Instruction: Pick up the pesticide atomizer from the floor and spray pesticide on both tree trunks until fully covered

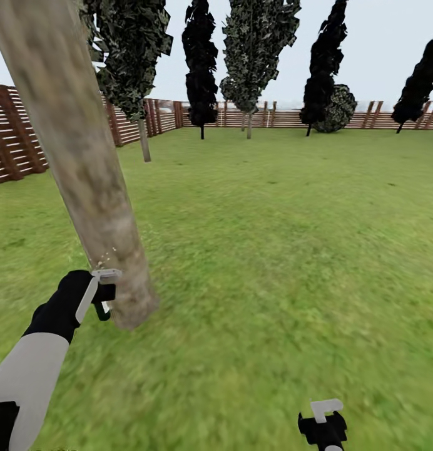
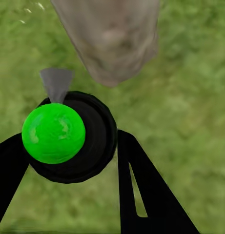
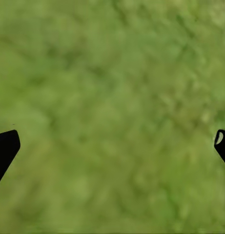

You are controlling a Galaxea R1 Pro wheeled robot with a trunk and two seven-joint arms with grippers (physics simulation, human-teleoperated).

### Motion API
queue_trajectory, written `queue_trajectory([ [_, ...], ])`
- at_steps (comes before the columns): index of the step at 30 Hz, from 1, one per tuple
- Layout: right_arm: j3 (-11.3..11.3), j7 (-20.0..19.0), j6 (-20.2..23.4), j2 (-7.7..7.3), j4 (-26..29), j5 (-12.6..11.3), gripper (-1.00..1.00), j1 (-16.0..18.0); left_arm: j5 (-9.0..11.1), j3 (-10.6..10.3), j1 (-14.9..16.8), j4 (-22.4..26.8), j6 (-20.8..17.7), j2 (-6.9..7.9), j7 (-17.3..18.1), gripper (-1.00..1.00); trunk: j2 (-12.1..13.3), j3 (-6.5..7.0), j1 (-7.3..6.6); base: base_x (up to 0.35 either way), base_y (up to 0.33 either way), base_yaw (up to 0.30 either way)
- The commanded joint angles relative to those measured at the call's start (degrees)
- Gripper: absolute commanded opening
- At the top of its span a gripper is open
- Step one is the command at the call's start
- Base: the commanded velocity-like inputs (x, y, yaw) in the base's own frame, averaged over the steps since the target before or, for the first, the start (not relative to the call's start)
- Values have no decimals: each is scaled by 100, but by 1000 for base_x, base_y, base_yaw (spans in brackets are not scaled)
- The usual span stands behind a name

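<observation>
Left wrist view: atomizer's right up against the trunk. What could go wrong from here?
1. The left tool holds the atomizer very near the tree trunk; a small drift could knock the bottle against the bark.
2. The whitish specks show over one low patch only, so the upper trunk may stay uncovered.
3. The black fingers flank the round bottle, whose top shows green; it might twist and send the spray onto the grass.

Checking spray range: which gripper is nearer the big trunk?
Left. The left gripper holds the atomizer right beside the trunk; the right gripper hangs far off over grass.
</observation>
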State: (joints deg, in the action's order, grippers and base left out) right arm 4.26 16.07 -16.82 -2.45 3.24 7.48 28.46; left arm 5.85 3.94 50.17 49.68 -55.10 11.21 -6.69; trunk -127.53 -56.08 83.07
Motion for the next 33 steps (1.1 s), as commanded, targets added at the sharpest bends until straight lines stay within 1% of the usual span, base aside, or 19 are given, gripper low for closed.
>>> queue_trajectory([
  [1, 40, 41, 6, -1, -4, 34, 100, 2, 72, 5, -1, 1, -18, 18, -57, -100, -2, -5, 1, 177, -244, 277],
  [2, 40, 42, 6, -1, -3, 34, 100, 2, 69, 8, -8, -1, -13, 41, -58, -100, -2, -5, 1, 177, -244, 277],
  [4, 40, 42, 9, -1, -3, 34, 100, 2, 75, 10, -28, -31, 22, 169, -54, -100, -2, -5, 1, 178, -244, 244],
  [5, 40, 41, 10, -1, -1, 34, 100, 2, 79, 6, -88, -57, 37, 196, -53, -100, -2, -5, 1, 178, -244, 111],
  [7, 40, 38, 12, -3, -1, 34, 100, 2, 80, -10, -288, -75, 59, 201, -58, -100, -2, -5, 1, 166, -245, 43],
  [10, 36, 40, 12, -24, -7, 34, 100, 2, 82, -35, -536, -87, 117, 155, -62, -100, -2, -5, 1, 81, -261, 7],
  [17, 38, 46, 12, -22, -4, 34, 100, 2, 81, -10, -561, -75, 140, 152, -77, -100, -2, -5, 1, 4, -272, 0],
  [22, 40, 46, 12, -10, 1, 34, 100, 2, 69, 8, -561, -73, 140, 218, -78, -100, -2, -5, 1, 130, -157, 34],
  [28, 39, 52, 12, -10, 1, 34, 100, 2, 68, 2, -556, -20, 149, 209, -88, -100, -2, -5, 1, 12, -6, 254],
  [33, 40, 51, 12, -10, -3, 34, 100, 2, 72, 7, -552, -45, 149, 179, -342, -100, -2, -5, 1, 0, 0, 275],
])
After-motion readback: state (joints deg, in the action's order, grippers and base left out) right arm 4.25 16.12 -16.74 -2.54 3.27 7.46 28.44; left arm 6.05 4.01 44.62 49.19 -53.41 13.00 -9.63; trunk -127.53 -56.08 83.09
